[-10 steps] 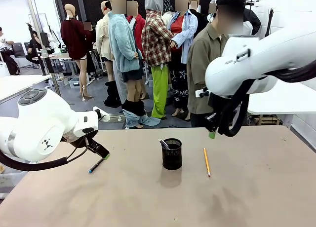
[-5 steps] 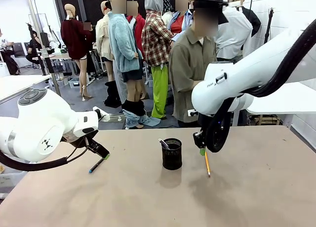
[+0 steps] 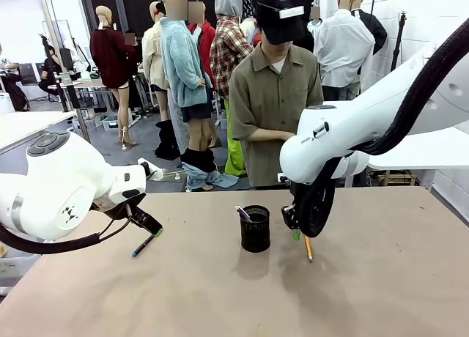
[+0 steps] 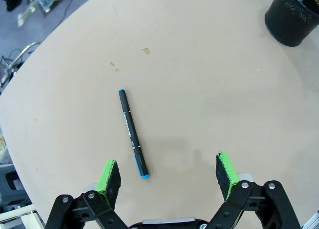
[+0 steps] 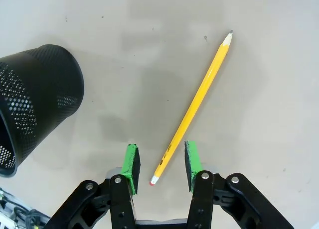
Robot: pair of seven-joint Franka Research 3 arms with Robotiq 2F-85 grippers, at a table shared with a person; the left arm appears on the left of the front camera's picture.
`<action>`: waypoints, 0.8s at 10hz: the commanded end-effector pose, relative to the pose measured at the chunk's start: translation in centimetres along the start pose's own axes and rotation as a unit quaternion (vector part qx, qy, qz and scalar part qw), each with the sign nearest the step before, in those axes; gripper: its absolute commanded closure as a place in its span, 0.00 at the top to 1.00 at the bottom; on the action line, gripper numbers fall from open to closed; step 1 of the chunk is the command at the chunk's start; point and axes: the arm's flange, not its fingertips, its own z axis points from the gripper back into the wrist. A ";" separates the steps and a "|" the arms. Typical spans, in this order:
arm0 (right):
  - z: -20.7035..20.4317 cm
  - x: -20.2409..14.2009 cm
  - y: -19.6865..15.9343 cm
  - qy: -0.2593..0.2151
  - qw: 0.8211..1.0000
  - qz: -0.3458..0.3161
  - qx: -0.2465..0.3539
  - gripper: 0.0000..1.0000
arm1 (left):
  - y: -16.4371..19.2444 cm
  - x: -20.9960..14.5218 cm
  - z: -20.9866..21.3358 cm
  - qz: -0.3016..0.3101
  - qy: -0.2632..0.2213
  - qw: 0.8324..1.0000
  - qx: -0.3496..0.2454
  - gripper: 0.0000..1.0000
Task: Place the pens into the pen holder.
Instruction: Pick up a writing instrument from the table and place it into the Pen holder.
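Pens are only partly stowed, as we read it: one light-coloured pen (image 3: 242,213) stands inside the black mesh pen holder (image 3: 255,228), while two lie loose on the table (image 3: 220,300). The yellow pencil (image 5: 194,109) rests at the holder's 3 o'clock, just beside it, and the dark pen with the blue tip (image 4: 133,134) lies well apart at its 9 o'clock. Our right gripper (image 5: 160,159) is low over the pencil's eraser end, its pads partly spread on either side of it and not yet pinching. Our left gripper (image 4: 169,171) hovers above the dark pen with its pads spread wide, holding nothing. We judge that both lifts and drops remain.
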 end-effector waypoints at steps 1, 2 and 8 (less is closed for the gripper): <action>-1.2 0.2 -0.1 -0.005 1.000 -0.021 -0.019 0.48 | 0.2 -0.1 0.1 0.003 -0.001 1.000 0.000 1.00; -1.7 0.1 -0.3 0.000 0.999 -0.030 -0.024 0.48 | 0.2 -0.1 0.1 0.003 -0.001 1.000 0.000 1.00; -3.0 0.0 -0.6 0.011 0.999 -0.033 -0.040 0.34 | 0.2 -0.1 0.1 0.003 -0.001 1.000 0.000 1.00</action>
